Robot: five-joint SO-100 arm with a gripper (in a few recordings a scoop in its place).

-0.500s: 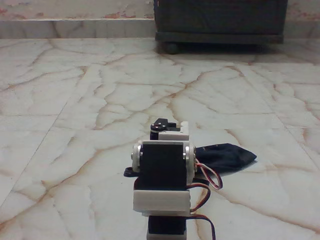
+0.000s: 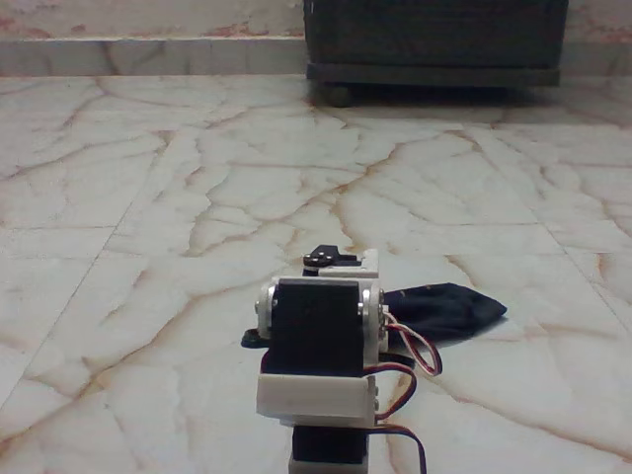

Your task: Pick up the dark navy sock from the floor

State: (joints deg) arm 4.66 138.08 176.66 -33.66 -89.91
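The dark navy sock (image 2: pixel 446 308) lies limp on the floor (image 2: pixel 148 197), stretching right from behind the arm. The white and black arm (image 2: pixel 318 341) stands at the bottom centre, seen from behind, and covers the sock's left part. Above its servo block shows the white wrist piece with a black horn (image 2: pixel 338 261), pointing ahead, nearly level. I cannot make out the gripper's fingers clearly, so I cannot tell their state. A small dark tip (image 2: pixel 254 339) pokes out at the arm's left side; whether it is sock or another part of the arm is unclear.
A dark cabinet (image 2: pixel 434 39) on round feet stands at the back, right of centre, against a marble skirting. Red and black wires (image 2: pixel 415 357) loop at the arm's right side. Open floor lies to the left and ahead.
The arm's upper block has shifted slightly left and down. The black horn on the wrist piece has turned and sits a little lower. The sock lies as before.
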